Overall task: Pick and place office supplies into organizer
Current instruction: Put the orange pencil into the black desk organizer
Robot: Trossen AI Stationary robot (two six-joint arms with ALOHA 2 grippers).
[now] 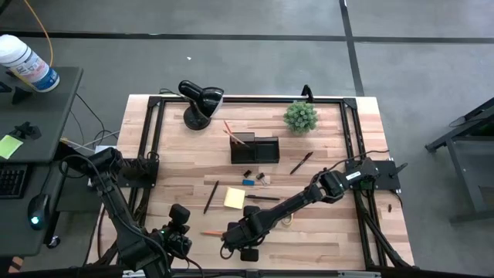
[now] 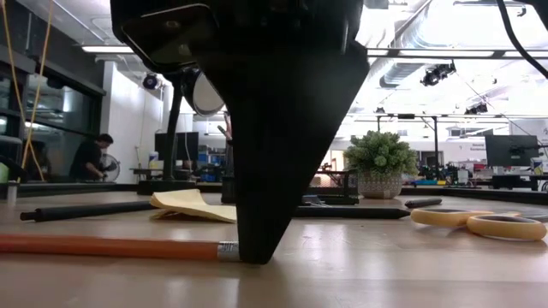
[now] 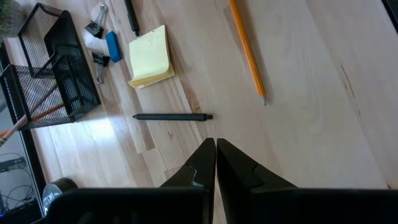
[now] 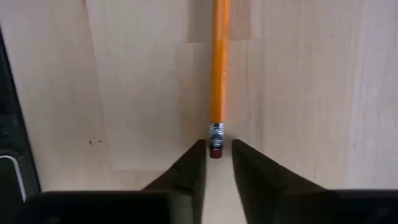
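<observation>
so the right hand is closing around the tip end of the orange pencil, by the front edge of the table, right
Not quite: it is the eraser end, not the tip. The right wrist view shows the right hand with its fingers either side of the orange pencil's eraser and metal band. The rest holds: it is near the table's front edge.

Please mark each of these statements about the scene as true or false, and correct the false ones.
1. The right gripper is down at the eraser end of the orange pencil. True.
2. The left gripper is wide open. False: its fingers are together, holding nothing.
3. The sticky-note pad is inside the organizer. False: it lies on the table, outside.
4. The scissors lie flat on the table. True.
5. The plant stands at the near edge beside the left arm. False: it stands at the far side, near the organizer.
</observation>
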